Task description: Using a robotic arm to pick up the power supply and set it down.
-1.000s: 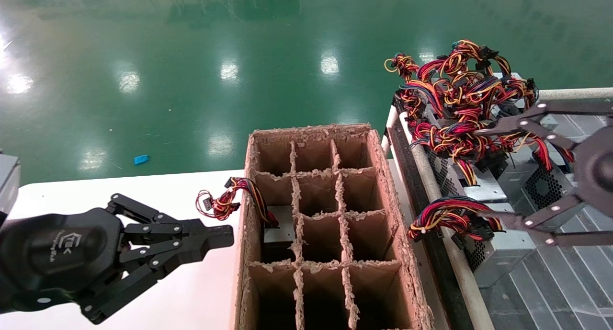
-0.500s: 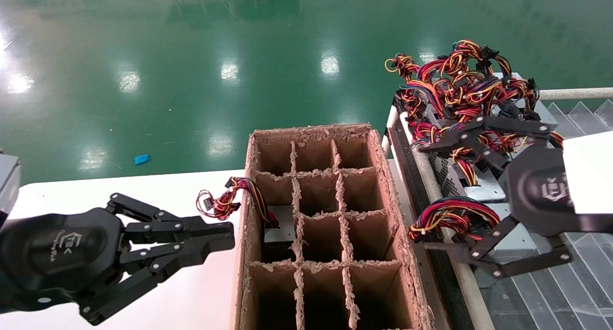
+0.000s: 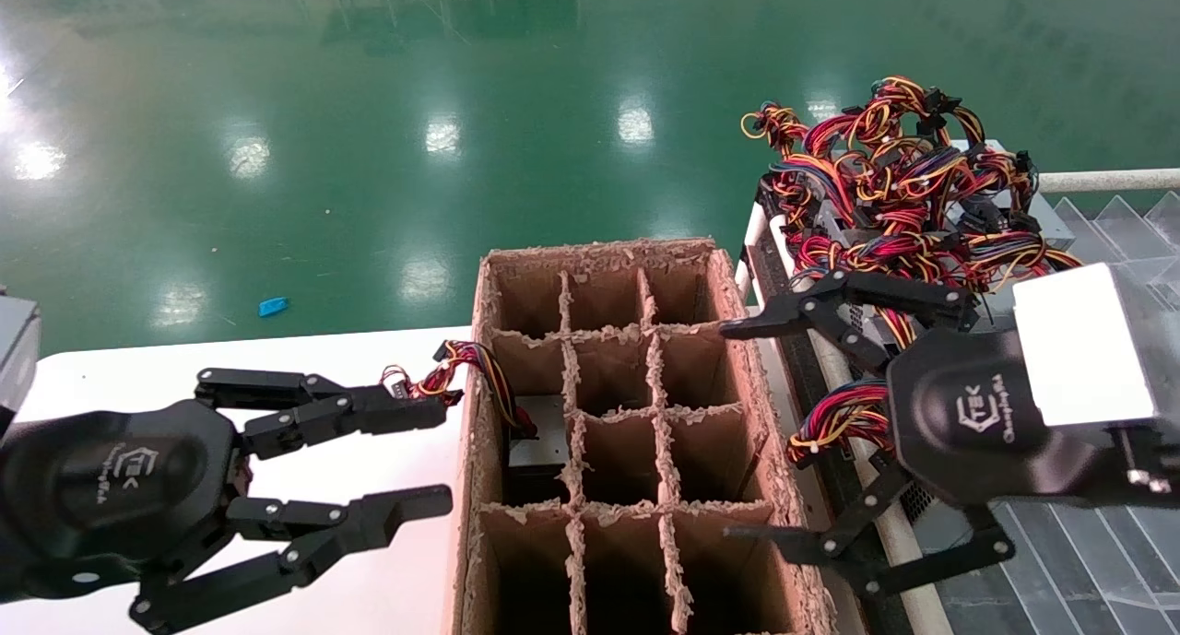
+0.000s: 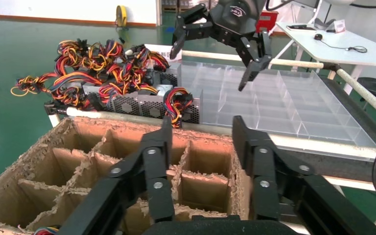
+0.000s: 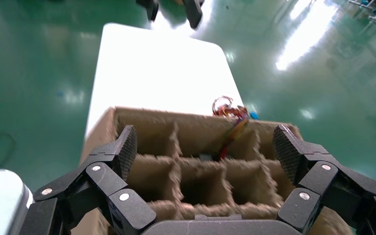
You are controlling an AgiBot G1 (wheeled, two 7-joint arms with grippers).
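We found the silver-grey metal power supply [image 3: 537,443], its red, yellow and black wire bundle [image 3: 449,373] trailing over the wall, seated in a left-column cell of the brown cardboard divided carton [image 3: 756,391], between the two tools. The black multi-link right gripper [image 3: 751,428] on the white robotic arm [image 3: 1083,345] hung spread wide and empty at the carton's right edge, having swung in from the rack of power supplies [image 3: 885,202] a second before. The black left gripper [image 3: 441,452], clenched earlier, stood parted and held nothing, its upper finger above the wire bundle.

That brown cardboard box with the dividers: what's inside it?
One power supply sits in a left-column cell of the carton, wires spilling over the wall. The other visible cells look empty; the nearest ones are too dark to tell.
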